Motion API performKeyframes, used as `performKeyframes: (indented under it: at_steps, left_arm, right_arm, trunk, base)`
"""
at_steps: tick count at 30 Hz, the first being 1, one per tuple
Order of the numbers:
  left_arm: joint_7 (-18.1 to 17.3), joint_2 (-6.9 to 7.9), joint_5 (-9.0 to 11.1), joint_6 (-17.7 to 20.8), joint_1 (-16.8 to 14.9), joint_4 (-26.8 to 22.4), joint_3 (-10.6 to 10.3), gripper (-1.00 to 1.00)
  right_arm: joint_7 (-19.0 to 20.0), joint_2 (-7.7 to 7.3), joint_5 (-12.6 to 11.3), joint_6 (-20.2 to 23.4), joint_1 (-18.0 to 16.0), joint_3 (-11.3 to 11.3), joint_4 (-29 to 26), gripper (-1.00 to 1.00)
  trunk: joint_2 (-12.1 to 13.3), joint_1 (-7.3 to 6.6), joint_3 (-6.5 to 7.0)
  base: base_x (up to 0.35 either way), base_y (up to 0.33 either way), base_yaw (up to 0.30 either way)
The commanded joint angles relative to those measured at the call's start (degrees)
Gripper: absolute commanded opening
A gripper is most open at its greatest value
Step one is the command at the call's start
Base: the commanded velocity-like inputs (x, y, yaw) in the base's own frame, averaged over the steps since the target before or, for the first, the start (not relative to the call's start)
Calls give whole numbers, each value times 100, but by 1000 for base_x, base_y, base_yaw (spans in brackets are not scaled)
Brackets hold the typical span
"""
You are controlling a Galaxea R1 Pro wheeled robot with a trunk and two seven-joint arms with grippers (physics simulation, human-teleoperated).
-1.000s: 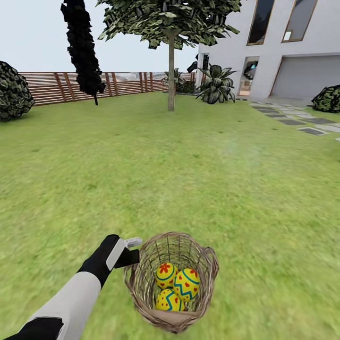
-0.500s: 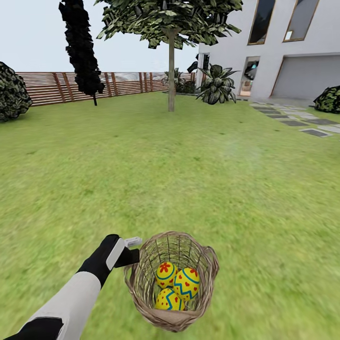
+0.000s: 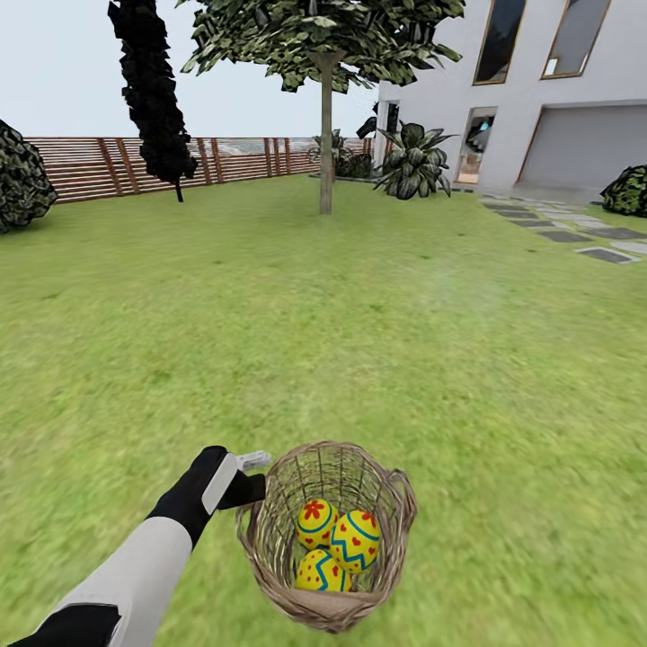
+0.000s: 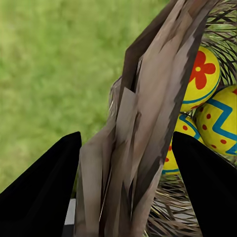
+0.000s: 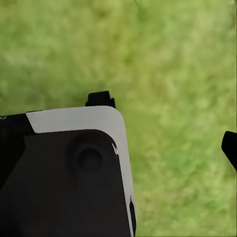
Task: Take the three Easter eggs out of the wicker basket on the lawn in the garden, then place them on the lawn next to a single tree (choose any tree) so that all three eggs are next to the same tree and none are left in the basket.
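Eggs (image 3: 331, 544), three, lie together inside the wicker basket (image 3: 270, 548), which the left gripper (image 3: 254, 478) holds by its near-left rim above the lawn (image 3: 377, 341). Ahead stand a pale-trunked tree (image 3: 325, 135), a slatted fence (image 3: 85, 166) and a white house (image 3: 539, 99).

Left wrist view: both fingers (image 4: 42, 197) clamp the braided rim (image 4: 143, 138) (eggs (image 4: 205, 113) just beyond).

Right wrist view: grass (image 5: 173, 54) beneath the robot's body; whether the right jaws stand apart cannot be told.

Against the earlier frame, the scenery has shifted slightly with the camera; the grip is unchanged.

Basket (image 3: 325, 537): rough woven twigs, matt, thick braided rim. 3 eggs (image 3: 334, 539): smooth, painted, slight sheen. Lawn (image 3: 359, 332): mottled matt grass. Fence (image 3: 99, 165): wood slats.
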Motion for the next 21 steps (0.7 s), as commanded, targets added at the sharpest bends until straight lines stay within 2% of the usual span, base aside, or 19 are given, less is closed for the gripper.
performKeyframes:
  at_steps: [1, 21]
  left_arm:
    - [57, -1, 140, 8, -3, -5, 2, -100]
    - [53, -1, 140, 8, -3, -21, 11, -100]
  right_arm:
    - [8, -5, 51, -38, -9, -49, 23, 100]
    - [6, -6, 51, -38, -9, -49, 23, 100]
  trunk:
    - [-4, 4, -6]
    - [-4, 4, -6]
  base:
    - [327, 0, 0]
    - [327, 0, 0]
